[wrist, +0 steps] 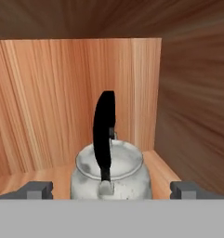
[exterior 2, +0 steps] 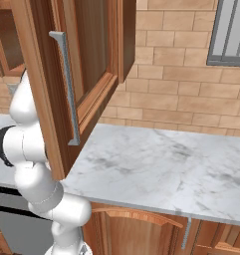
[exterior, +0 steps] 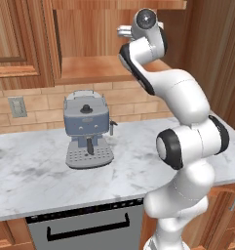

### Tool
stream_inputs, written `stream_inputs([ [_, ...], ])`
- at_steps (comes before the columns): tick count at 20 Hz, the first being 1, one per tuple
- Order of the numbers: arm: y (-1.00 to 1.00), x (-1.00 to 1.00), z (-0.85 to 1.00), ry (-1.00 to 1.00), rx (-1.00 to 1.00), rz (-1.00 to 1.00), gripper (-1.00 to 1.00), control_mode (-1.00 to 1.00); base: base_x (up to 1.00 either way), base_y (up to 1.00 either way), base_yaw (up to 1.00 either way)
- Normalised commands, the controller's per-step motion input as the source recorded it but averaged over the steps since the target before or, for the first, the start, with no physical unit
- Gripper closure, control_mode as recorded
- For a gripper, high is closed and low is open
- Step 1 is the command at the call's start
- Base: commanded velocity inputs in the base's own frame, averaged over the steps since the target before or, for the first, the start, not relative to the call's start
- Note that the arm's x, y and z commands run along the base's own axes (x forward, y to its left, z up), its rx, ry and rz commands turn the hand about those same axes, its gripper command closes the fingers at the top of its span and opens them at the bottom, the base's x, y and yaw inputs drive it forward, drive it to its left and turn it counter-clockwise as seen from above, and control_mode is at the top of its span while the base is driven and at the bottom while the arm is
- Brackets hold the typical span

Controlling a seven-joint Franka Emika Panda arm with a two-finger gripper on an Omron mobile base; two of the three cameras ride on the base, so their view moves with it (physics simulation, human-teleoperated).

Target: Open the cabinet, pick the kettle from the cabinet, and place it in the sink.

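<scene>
Nearest us in the hand view, the gripper [wrist: 111, 189] stands spread fully wide, its fingertips [wrist: 39, 189] on either side of the kettle [wrist: 111, 174], gripping nothing. The kettle sits upright on the cabinet [wrist: 62, 107] shelf, its black handle arching over the lid, wooden back wall behind. From the right base view we see the cabinet door [exterior 2: 66, 84] swung open over the marble table [exterior 2: 156, 164]. On the table below, an espresso machine [exterior: 87, 129] stands.

Open cabinet [exterior 2: 86, 74] door with silver bar handle [exterior 2: 66, 87] — above marble counter [exterior 2: 161, 164], brick wall [exterior 2: 176, 89] behind
</scene>
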Motion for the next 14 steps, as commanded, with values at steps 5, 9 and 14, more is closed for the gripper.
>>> stream_inputs([
  [5, 0.02, 0.2, 0.0, 0.0, 0.06, 0.0, -1.0, -1.0, 0.0, 0.0, 0.0],
  [9, 0.02, 0.19, -0.03, 0.0, 0.07, 0.0, -1.0, -1.0, 0.0, 0.0, 0.0],
  [14, 0.0, 0.23, -0.01, 0.0, 0.03, 0.0, -1.0, -1.0, 0.0, 0.0, 0.0],
])
